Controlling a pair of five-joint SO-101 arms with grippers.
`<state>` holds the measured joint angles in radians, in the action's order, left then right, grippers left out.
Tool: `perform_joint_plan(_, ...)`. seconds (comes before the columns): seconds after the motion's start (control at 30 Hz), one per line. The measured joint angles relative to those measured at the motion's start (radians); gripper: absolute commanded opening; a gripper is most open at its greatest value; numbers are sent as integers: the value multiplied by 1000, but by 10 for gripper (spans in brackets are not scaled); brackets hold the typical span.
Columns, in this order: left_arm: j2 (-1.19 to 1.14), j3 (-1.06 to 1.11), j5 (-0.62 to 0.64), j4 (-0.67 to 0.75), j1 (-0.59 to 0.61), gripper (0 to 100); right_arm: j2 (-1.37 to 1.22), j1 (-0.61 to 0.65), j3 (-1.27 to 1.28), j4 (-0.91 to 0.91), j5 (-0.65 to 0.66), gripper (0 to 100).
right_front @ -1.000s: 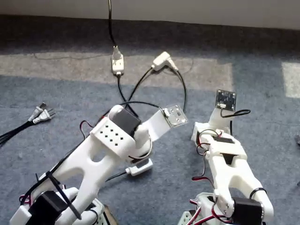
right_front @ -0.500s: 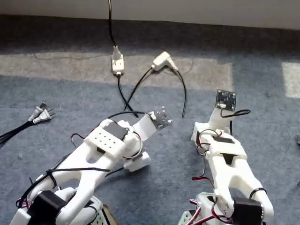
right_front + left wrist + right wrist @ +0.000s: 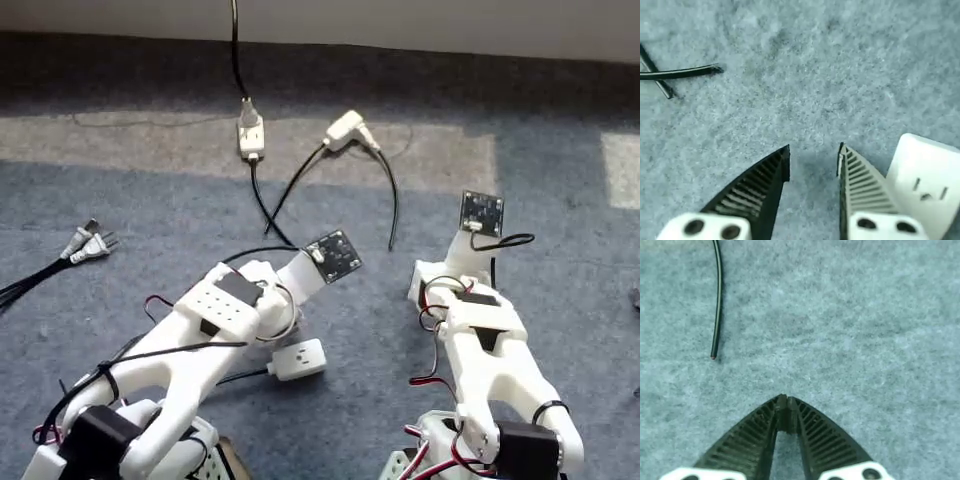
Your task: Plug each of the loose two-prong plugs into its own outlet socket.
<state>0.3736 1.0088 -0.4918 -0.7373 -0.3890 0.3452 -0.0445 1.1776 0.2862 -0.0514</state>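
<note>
Two loose two-prong plugs (image 3: 88,241) lie together at the far left of the carpet on dark cords. A white outlet socket (image 3: 298,360) lies near the left arm (image 3: 215,320); in the left wrist view this socket (image 3: 922,185) sits right beside the pale finger, slots up. My left gripper (image 3: 813,150) is open just above bare carpet with nothing between its fingers. My right gripper (image 3: 786,401) is shut and empty over carpet, near the cut end of a black cable (image 3: 716,300). At the back a white socket (image 3: 250,133) has a black cord plugged in.
A white angled plug body (image 3: 345,128) lies at the back centre with black cables looping toward the arms. A cable end (image 3: 390,245) rests between the arms. Crossing black cables (image 3: 670,75) lie ahead of the left gripper. Open carpet spreads to the right.
The left arm has drawn back toward its base and to the left, its wrist camera shifting leftward. The white socket near it is more exposed now. The right arm has not moved.
</note>
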Motion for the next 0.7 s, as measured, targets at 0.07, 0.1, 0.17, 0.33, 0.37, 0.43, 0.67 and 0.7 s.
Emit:
perform_joint_plan(0.07, 0, 0, 0, 37, 46, 172, 0, 0, 0, 0, 0, 8)
perform_joint_plan(0.1, 0, 0, 3, 54, 71, 172, 0, 0, 0, 0, 0, 8)
perform_joint_plan(0.17, 0, 0, 3, 64, 100, 172, 0, 0, 0, 0, 0, 8)
perform_joint_plan(0.33, 0, -60, 3, -92, 28, 168, 0, 0, 0, 0, 0, 8)
perform_joint_plan(0.37, 0, -94, 9, -155, -3, 168, 0, 0, 0, 0, 0, 8)
perform_joint_plan(0.43, 0, -167, 66, -285, -64, 168, 0, 0, 0, 0, 0, 8)
perform_joint_plan(0.67, 51, -285, 181, -511, -158, 171, 0, 0, 0, 0, 0, 8)
perform_joint_plan(0.7, 81, -276, 184, -519, -175, 171, 0, 0, 0, 0, 0, 8)
